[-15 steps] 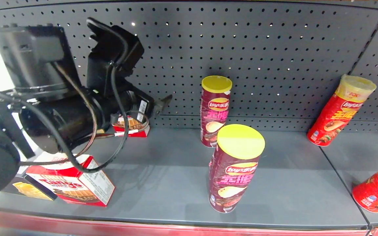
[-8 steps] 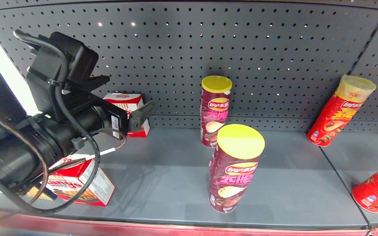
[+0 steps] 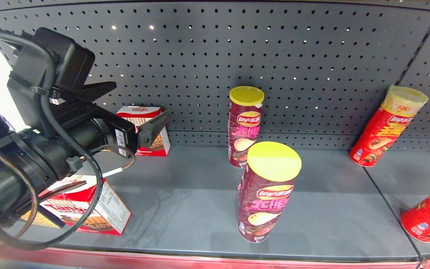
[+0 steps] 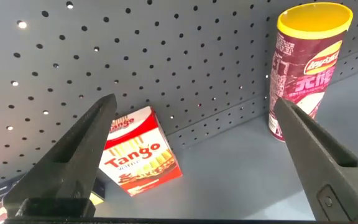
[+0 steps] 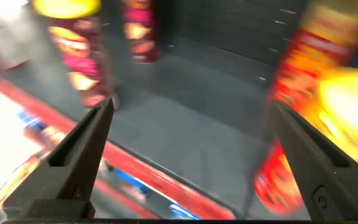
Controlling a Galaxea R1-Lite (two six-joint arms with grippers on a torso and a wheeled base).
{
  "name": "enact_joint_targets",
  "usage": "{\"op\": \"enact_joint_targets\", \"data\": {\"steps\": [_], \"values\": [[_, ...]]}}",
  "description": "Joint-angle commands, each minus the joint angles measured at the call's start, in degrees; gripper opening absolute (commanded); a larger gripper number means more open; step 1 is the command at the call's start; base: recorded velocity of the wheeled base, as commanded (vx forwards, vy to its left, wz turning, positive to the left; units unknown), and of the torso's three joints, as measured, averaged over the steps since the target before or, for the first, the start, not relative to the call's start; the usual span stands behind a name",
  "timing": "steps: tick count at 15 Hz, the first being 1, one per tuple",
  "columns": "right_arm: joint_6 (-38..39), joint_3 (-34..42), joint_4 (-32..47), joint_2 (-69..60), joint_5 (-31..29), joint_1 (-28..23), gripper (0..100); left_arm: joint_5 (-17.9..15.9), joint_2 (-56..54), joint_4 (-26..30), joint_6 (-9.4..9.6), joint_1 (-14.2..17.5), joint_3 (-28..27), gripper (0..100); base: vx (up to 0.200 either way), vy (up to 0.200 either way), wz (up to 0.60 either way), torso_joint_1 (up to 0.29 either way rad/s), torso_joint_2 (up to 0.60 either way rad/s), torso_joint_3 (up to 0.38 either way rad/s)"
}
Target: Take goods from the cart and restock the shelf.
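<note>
A red-and-white wafer box (image 3: pixel 130 116) stands upright at the back left of the grey shelf (image 3: pixel 185 201), against the pegboard. My left gripper (image 3: pixel 142 99) hovers just in front of it, open and empty, one finger crossing the box's face. The left wrist view shows the same wafer box (image 4: pixel 138 158) standing free beyond the left gripper (image 4: pixel 192 102), clear of both wide-spread fingers. A second wafer box (image 3: pixel 99 211) lies near the shelf's front left edge, under my left arm. The right gripper (image 5: pixel 192 106) is open and empty, out in front of the shelf.
Two maroon chip cans with yellow lids stand mid-shelf, one at the back (image 3: pixel 245 127) and one near the front (image 3: pixel 267 194). A red can (image 3: pixel 386 127) stands near the pegboard at the right. Another red can (image 3: pixel 429 216) stands at the far right.
My left arm has drawn back to the left, away from the back wafer box, which now stands partly uncovered. The cans have not moved.
</note>
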Motion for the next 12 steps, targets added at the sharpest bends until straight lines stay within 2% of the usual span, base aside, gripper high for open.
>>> {"op": "enact_joint_targets", "data": {"steps": [1, 2, 3, 4, 5, 6, 8, 9, 10, 12], "values": [[-0.99, -3.74, 0.10, 11.43, 1.26, 9.37, 100, -0.07, 0.06, 0.00, 0.01, -0.04, -0.02, 100, 0.000, 0.000, 0.00, 0.000, 0.00, 0.000], [-0.99, -3.83, 0.19, 12.75, 0.64, 13.07, 100, -0.07, 0.06, 0.00, 0.01, -0.04, -0.11, 100, 0.000, 0.000, 0.00, 0.000, 0.00, 0.000], [-0.99, -3.66, 0.10, 16.17, -2.87, 21.15, 100, -0.07, 0.06, 0.00, 0.01, -0.04, -0.29, 100, 0.000, 0.000, 0.00, 0.000, 0.00, 0.000], [-0.81, -3.48, -0.34, 18.63, -5.69, 26.25, 100, -0.07, 0.06, 0.00, 0.01, 0.05, -0.37, 100, 0.000, 0.000, 0.00, 0.000, 0.00, 0.000], [-0.37, -3.57, -0.60, 21.36, -7.62, 30.73, 100, -0.07, 0.15, 0.09, 0.01, 0.05, -0.55, 100, 0.000, 0.000, 0.00, 0.000, 0.00, 0.000], [-0.28, -3.13, -2.36, 24.00, -8.15, 32.93, 100, 0.02, 0.06, 0.09, 0.01, 0.05, -0.64, 100, 0.000, 0.000, 0.00, 0.000, 0.00, 0.000], [-0.20, -0.84, -9.21, 28.92, -8.50, 32.93, 100, 0.02, 0.06, 0.09, 0.01, 0.14, -0.46, 100, 0.000, 0.000, 0.00, 0.000, 0.00, 0.000], [-0.20, -0.84, -9.21, 28.92, -8.50, 32.93, 100, 0.02, 0.06, 0.09, 0.01, 0.14, -0.46, 100, 0.000, 0.000, 0.00, 0.000, 0.00, 0.000], [-0.02, 2.14, -18.36, 34.02, -11.75, 32.93, 100, 0.02, 0.06, 0.09, 0.01, 0.32, -0.64, 100, 0.000, 0.000, 0.00, 0.000, 0.00, 0.000], [1.21, 3.11, -20.82, 36.12, -13.60, 33.11, 100, 0.02, 0.06, 0.09, 0.01, 0.32, -0.64, 100, 0.000, 0.000, 0.00, 0.000, 0.00, 0.000]]}}
